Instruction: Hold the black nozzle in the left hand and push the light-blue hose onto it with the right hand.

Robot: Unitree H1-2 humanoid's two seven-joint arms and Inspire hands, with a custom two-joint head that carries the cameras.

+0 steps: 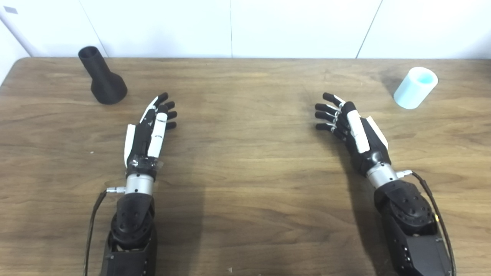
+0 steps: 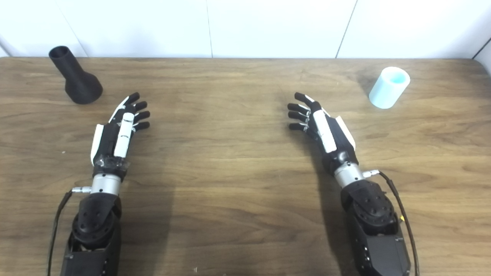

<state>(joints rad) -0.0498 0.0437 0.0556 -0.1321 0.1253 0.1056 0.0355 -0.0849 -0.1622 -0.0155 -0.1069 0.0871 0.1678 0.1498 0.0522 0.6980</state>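
one black nozzle (image 1: 102, 76), flared base down, at 10 o'clock on wood table (image 1: 245, 191). one light-blue hose (image 1: 415, 87), short stubby tube, at 2 o'clock. left hand (image 1: 147, 132) & right hand (image 1: 353, 128): fingers spread, holding nothing.

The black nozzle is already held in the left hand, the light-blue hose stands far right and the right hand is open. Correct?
Not quite. The left eye view shows the black nozzle standing untouched on the table, beyond the open left hand. The light-blue hose and open right hand are as stated.
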